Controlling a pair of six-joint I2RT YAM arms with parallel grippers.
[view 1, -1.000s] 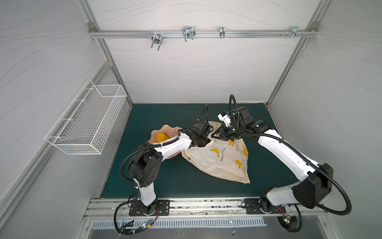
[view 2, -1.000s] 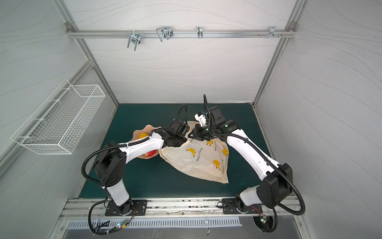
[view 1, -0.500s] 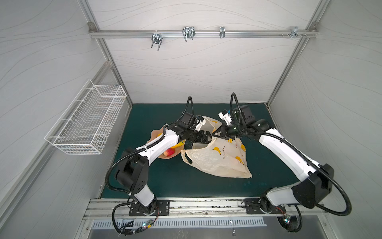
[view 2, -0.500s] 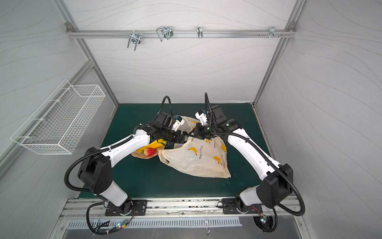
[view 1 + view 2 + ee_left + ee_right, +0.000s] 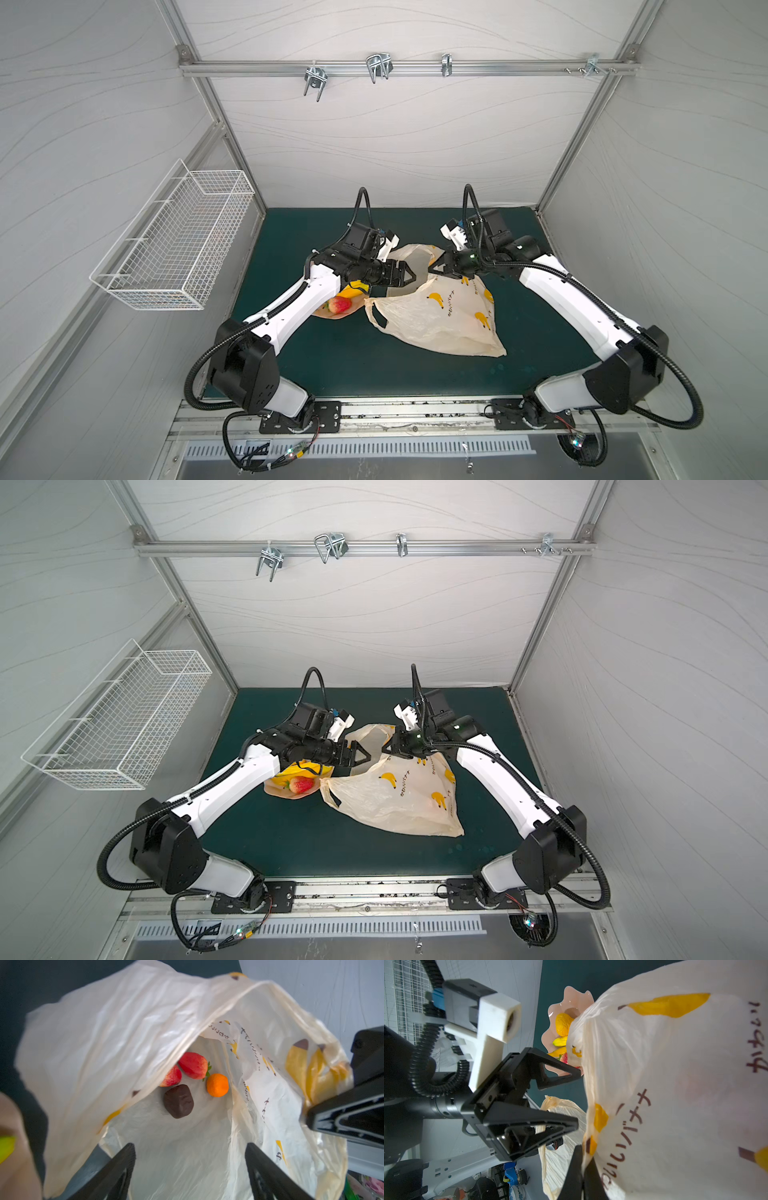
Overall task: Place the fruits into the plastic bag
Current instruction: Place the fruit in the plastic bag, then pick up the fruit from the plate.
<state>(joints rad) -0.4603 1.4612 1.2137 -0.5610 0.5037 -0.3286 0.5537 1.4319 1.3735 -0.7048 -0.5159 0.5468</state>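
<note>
The cream plastic bag (image 5: 440,316) (image 5: 395,796) lies on the green mat. My right gripper (image 5: 436,270) (image 5: 583,1153) is shut on its rim and holds the mouth lifted. My left gripper (image 5: 409,276) (image 5: 190,1147) stands open and empty at the bag's mouth. In the left wrist view, two strawberries (image 5: 193,1065), an orange piece (image 5: 217,1085) and a dark brown lumpy fruit (image 5: 178,1101) lie inside the bag. Beside the bag, a strawberry (image 5: 340,304) and yellow pieces (image 5: 355,286) (image 5: 562,1024) rest on the pinkish plate (image 5: 328,316), partly hidden under my left arm.
A white wire basket (image 5: 174,245) hangs on the left wall. A metal rail with hooks (image 5: 378,68) runs across the back wall above. The plate (image 5: 286,792) touches the bag's near handle. Dark mat (image 5: 374,365) lies in front of the bag.
My left arm has swung its elbow outward and lifted off the plate, uncovering the strawberry there. Its gripper has drawn back out of the bag, toward the plate. The right gripper keeps its hold.
</note>
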